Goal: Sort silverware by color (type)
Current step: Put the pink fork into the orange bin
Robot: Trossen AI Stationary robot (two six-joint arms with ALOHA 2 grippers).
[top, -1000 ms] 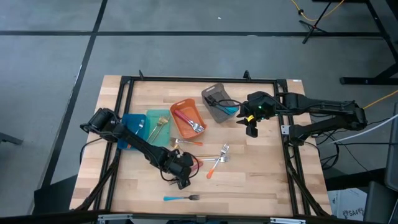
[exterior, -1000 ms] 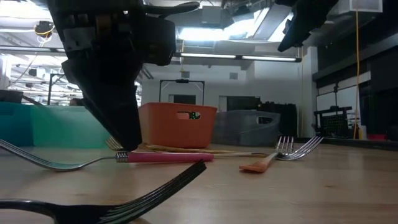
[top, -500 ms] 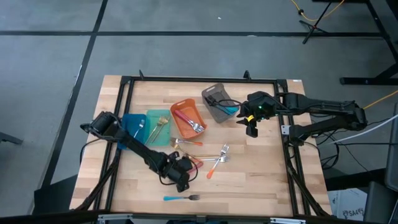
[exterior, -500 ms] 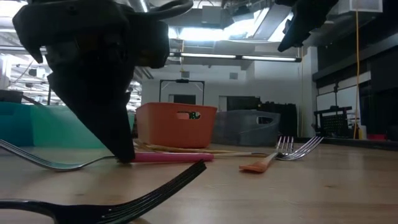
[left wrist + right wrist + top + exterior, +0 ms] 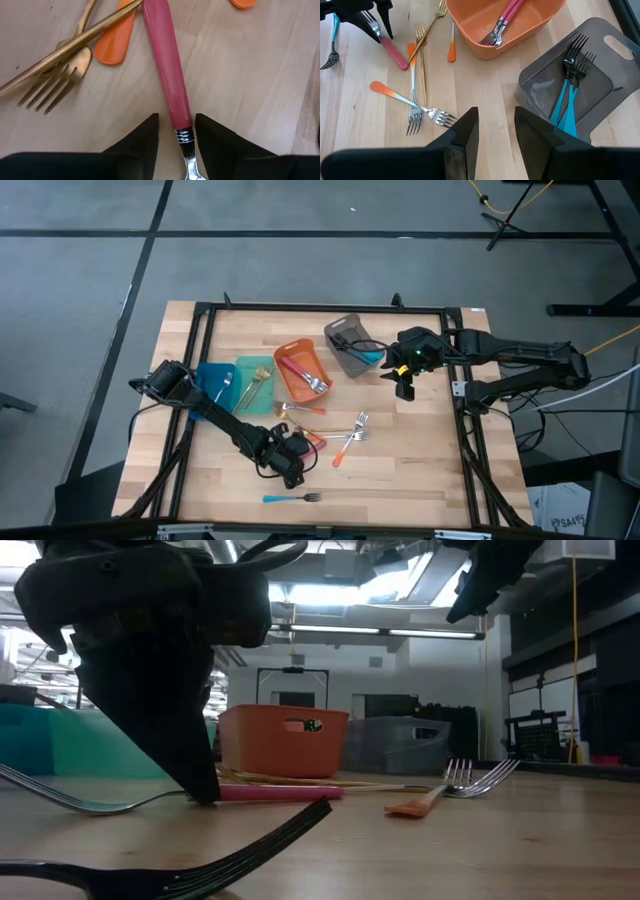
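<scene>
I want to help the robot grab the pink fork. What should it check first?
1. Left gripper straddles the pink fork at the end of its handle: ok.
2. Fork flat on the table: ok.
3. Grip closed on the fork: not yet.
4. Gold fork outside the gripper: ok.
5. Orange bin has room, already holding pink forks: ok.
6. Right gripper waits by the grey bin, clear: ok.

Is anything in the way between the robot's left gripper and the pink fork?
No. The left gripper is right down at the pink fork, one finger on each side of its neck, with nothing between. A gold fork lies across the far end of the handle, away from the gripper.
</scene>
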